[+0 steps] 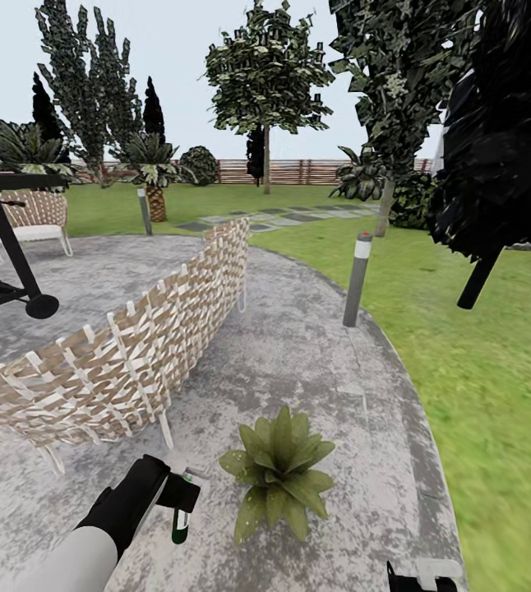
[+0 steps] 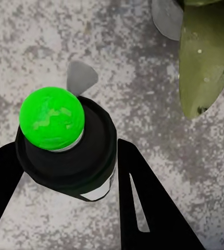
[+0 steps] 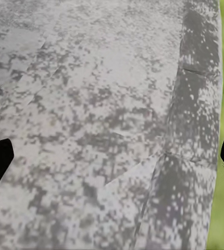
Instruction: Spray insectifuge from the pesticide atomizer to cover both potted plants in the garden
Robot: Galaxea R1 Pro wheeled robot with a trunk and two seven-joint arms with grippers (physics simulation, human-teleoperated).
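Grey paved patio [image 1: 315, 345] beside lawn. Left gripper [image 1: 179, 497] pinches the pesticide atomizer [image 2: 65, 140], already picked up, just left of one potted plant [image 1: 280, 473]. Right gripper [image 3: 112, 156] spread, empty. Spraying seemingly remains.

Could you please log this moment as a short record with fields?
setting: paved patio bordered by lawn
left gripper: shut on the pesticide atomizer
atomizer position: beside the potted plant, apart from it
right gripper: open, nothing between its fingers, above the patio edge
nearby: woven wicker sofa, bollard light
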